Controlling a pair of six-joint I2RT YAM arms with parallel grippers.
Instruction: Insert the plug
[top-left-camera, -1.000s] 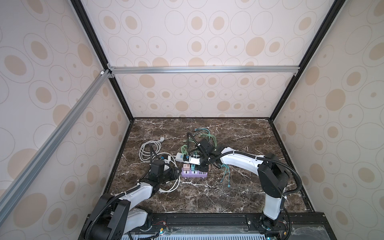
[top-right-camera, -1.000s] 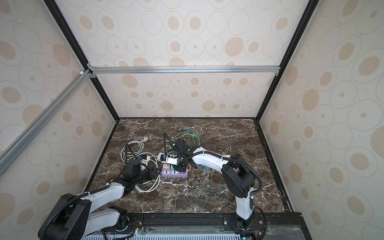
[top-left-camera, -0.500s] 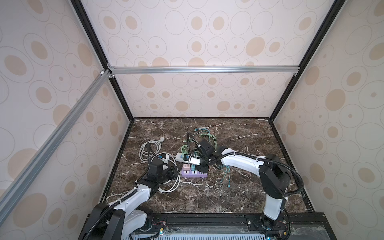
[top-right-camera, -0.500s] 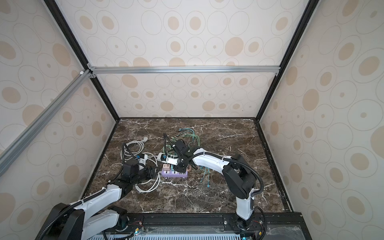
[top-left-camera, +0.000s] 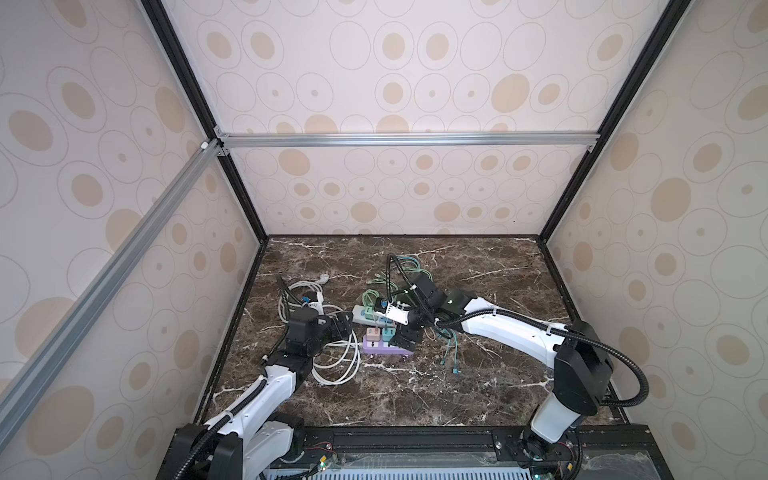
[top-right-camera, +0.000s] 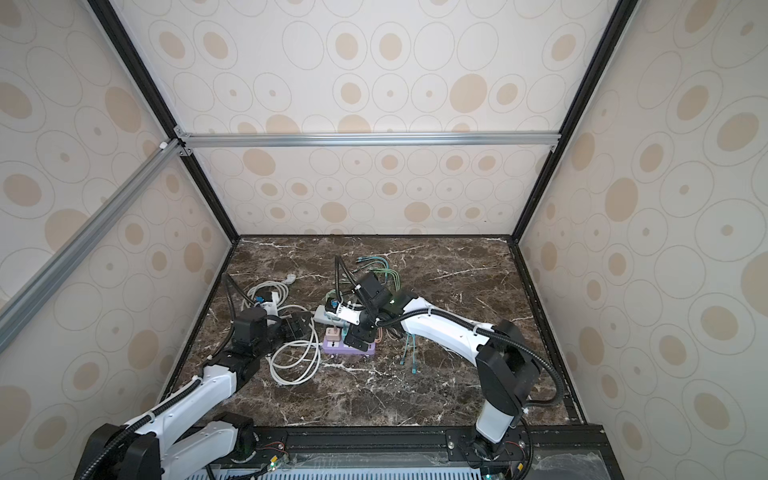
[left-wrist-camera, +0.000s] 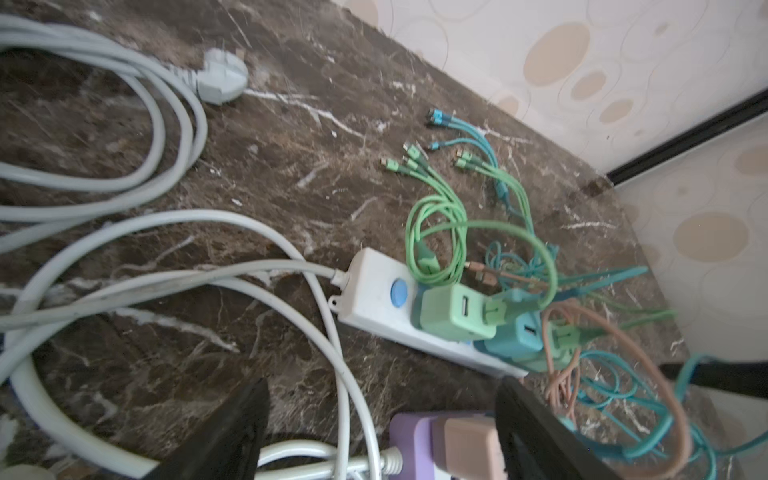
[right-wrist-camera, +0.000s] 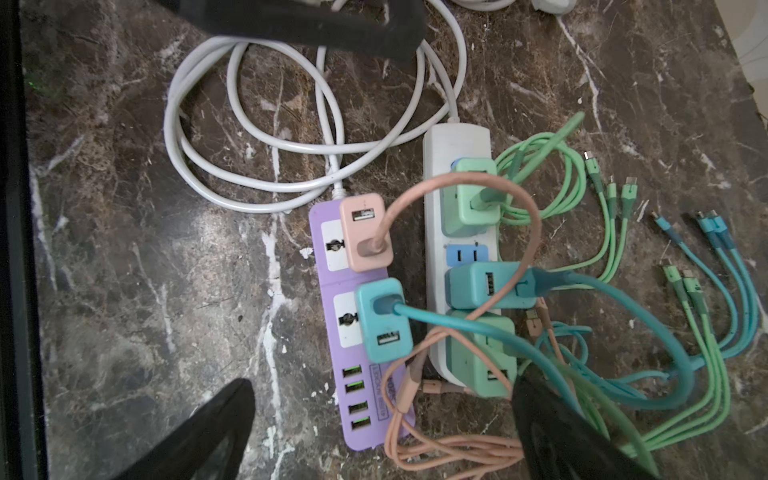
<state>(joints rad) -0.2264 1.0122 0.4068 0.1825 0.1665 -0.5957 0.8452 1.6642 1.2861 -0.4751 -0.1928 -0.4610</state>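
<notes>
Vs 1 s ago, left gripper (left-wrist-camera: 380, 390) and right gripper (right-wrist-camera: 384, 384) jaws now spread wide, empty. 2 strips mid surface (top-left-camera: 478, 374), 5 plugs: pink plug (right-wrist-camera: 365, 232), teal plug (right-wrist-camera: 382, 320) in purple strip (right-wrist-camera: 370, 438), 3 in white strip (right-wrist-camera: 455, 141).

A dark brown marble tabletop (top-left-camera: 478, 374) veined in white forms the floor of the cell. Cream wallpaper (top-left-camera: 395, 195) printed with beige ovals and thin rings covers the back and side walls, which meet at black corner posts (top-left-camera: 245, 195). A horizontal aluminium bar (top-left-camera: 415, 139) crosses the back wall, a second aluminium bar (top-left-camera: 104, 282) runs along the left wall, and a black rail (top-left-camera: 415, 440) borders the table's front edge.
</notes>
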